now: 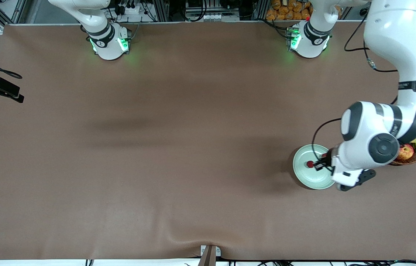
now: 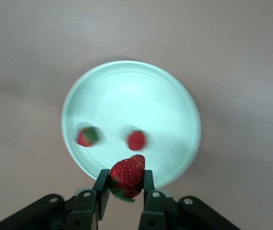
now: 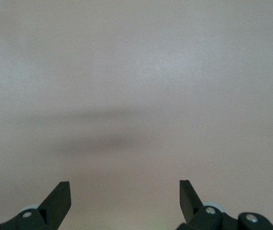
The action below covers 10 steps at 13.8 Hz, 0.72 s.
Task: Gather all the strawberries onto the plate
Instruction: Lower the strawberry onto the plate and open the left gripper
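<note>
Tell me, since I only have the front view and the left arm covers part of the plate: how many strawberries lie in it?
Observer: Two strawberries lie in the plate, by the left wrist view.
Operator: Where is the third?
Observer: The third strawberry is pinched in the left pincer, over the plate's rim.
Operator: Does the pincer have a fair hold on it?
Observer: Both fingers press its sides, and its tip sticks out past them.
Operator: And the right pincer?
Observer: The right pincer waits open over bare tabletop.
</note>
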### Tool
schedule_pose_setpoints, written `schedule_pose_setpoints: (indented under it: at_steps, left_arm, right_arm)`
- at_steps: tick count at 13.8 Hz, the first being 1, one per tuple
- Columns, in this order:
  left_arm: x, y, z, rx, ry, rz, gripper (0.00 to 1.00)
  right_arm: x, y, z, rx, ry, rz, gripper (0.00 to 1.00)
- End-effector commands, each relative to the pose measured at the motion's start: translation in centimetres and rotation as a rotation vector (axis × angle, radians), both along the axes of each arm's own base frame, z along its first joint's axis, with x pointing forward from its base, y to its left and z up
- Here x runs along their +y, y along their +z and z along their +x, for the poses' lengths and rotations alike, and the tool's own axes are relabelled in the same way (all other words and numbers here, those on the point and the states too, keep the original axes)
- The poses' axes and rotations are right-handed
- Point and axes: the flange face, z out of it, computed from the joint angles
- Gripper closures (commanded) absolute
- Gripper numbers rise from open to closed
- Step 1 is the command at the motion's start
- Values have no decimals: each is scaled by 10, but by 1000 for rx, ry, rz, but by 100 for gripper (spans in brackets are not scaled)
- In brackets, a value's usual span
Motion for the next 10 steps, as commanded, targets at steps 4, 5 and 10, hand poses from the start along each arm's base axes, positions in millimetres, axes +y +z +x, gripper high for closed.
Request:
schedule_pose_setpoints:
  at_steps: [4, 5, 10]
  left_arm:
    - [24, -51, 14, -47, 27, -7, 54]
    - [24, -48, 16, -59, 31, -11, 19]
    - [25, 19, 26, -161, 13, -17, 0]
  right_arm:
    - [-4, 9, -6, -18, -12, -11, 0]
    - [-4, 11, -6, -21, -13, -11, 0]
    - [3, 10, -5, -22, -1, -10, 0]
